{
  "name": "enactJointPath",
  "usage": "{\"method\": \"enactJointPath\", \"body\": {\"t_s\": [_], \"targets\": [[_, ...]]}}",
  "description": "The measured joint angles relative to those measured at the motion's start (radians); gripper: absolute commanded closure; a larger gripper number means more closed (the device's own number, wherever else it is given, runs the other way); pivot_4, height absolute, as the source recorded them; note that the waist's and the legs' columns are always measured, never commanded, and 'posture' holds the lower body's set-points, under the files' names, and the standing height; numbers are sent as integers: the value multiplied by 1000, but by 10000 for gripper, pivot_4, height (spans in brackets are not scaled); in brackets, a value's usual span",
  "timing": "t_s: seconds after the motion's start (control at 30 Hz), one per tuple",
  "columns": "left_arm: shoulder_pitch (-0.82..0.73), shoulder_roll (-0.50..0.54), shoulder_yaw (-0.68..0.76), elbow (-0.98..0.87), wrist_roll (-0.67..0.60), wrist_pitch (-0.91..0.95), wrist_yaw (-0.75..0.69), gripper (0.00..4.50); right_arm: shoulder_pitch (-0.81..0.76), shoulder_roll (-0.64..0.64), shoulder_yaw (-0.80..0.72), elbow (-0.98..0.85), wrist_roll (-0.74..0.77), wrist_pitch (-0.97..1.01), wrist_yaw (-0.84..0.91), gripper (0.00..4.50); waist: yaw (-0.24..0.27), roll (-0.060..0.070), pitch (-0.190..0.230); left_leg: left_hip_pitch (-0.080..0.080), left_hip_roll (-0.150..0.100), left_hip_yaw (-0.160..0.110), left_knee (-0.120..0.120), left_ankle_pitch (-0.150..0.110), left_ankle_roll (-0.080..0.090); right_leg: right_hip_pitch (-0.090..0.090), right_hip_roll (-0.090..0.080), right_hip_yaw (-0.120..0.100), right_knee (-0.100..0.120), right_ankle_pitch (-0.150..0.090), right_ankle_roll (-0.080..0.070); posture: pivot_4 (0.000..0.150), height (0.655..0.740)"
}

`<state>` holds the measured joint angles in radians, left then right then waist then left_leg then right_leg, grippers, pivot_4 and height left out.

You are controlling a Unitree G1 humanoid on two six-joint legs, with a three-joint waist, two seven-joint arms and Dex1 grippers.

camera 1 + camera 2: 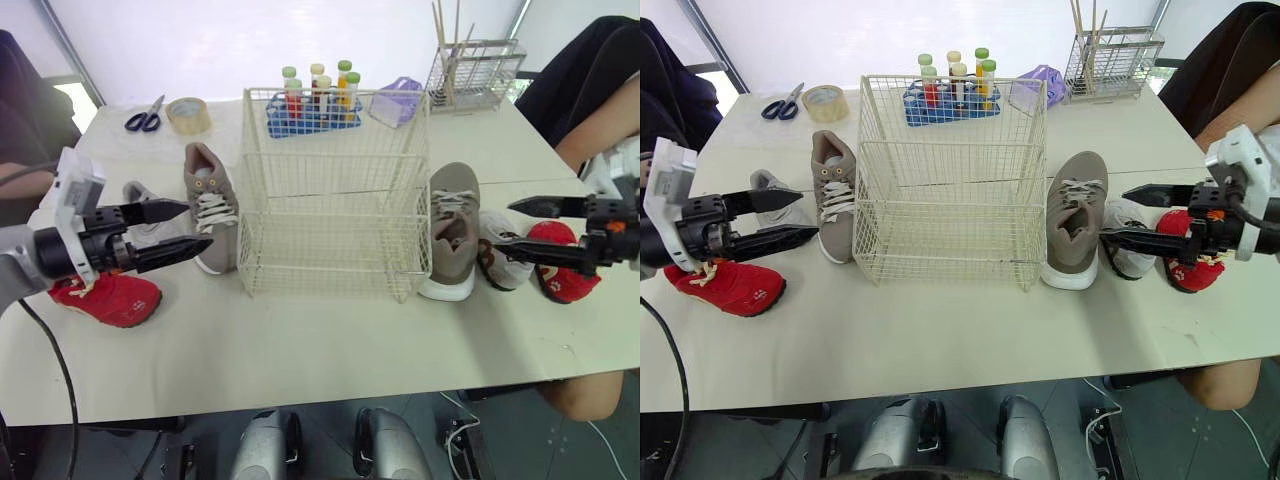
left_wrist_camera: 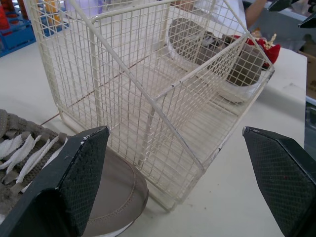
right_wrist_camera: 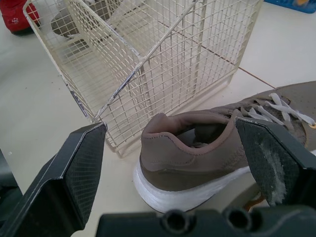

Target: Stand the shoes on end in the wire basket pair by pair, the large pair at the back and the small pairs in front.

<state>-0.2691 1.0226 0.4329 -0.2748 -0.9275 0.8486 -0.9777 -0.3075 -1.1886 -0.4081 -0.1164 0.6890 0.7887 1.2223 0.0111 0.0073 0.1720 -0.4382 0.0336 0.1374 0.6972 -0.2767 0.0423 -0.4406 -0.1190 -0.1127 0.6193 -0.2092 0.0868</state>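
Observation:
The cream wire basket [image 1: 335,190] stands mid-table with nothing in it. One large taupe shoe [image 1: 210,205] lies on its left and the other [image 1: 453,230] on its right. A small grey shoe [image 1: 150,228] and a small red shoe [image 1: 110,297] lie at the far left. A small white-and-brown shoe [image 1: 500,252] and a second red shoe [image 1: 562,272] lie at the far right. My left gripper [image 1: 197,226] hangs open beside the left taupe shoe, over the grey one. My right gripper [image 1: 503,226] is open just right of the right taupe shoe [image 3: 197,158], holding nothing.
At the back of the table are scissors [image 1: 146,115], a tape roll [image 1: 188,115], a blue rack of tubes [image 1: 312,105], a purple object [image 1: 396,100] and a wire holder with sticks [image 1: 473,72]. People sit at the right [image 1: 600,90] and left [image 1: 20,110] edges.

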Motion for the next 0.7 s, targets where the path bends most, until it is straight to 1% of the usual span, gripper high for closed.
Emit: {"method": "enactJointPath", "body": {"t_s": [0.4,0.7], "targets": [[-8,-2,11,-3,-21,23,5,169,102,1,-78,-90,24,60,-24,0,1,0,0,0,0,0,0,0,0,0,0,0,0,0,0,1500,7400],[-21,-4,-9,2,-21,23,-3,169,138,32,-110,-168,37,112,-144,0,2,0,0,0,0,0,0,0,0,0,0,0,0,0,0,1500,7400]]}}
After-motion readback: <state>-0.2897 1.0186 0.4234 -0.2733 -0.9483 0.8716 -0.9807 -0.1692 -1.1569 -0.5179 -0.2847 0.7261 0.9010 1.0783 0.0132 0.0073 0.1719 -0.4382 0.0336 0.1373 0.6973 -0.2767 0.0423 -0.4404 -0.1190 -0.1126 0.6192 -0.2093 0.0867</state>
